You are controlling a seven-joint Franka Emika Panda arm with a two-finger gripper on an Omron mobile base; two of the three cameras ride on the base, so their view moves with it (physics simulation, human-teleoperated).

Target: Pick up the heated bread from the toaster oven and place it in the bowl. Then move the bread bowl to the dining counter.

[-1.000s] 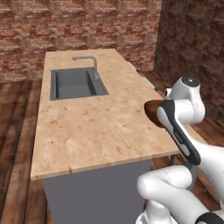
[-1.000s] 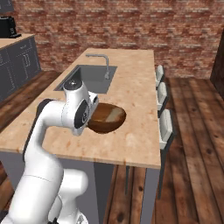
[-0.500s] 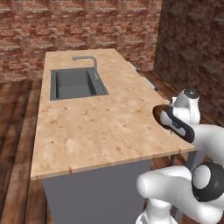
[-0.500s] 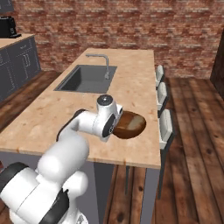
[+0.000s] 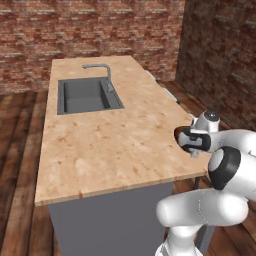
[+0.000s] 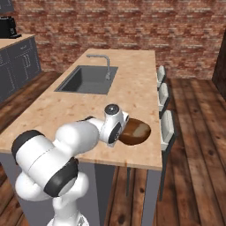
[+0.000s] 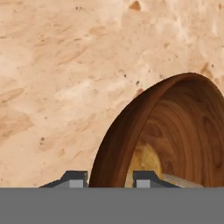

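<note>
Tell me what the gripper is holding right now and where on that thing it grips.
The gripper holds the wooden bowl by its rim: one fingertip sits outside the wall, the other inside. The bread lies in the bowl, over the dining counter.

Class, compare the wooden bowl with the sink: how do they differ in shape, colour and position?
The bowl is round and dark brown; the sink is rectangular and grey. The bowl sits near the dining counter's near right edge, gripped by the claw; the sink is set into the counter farther back. Both are hollow basins.
</note>
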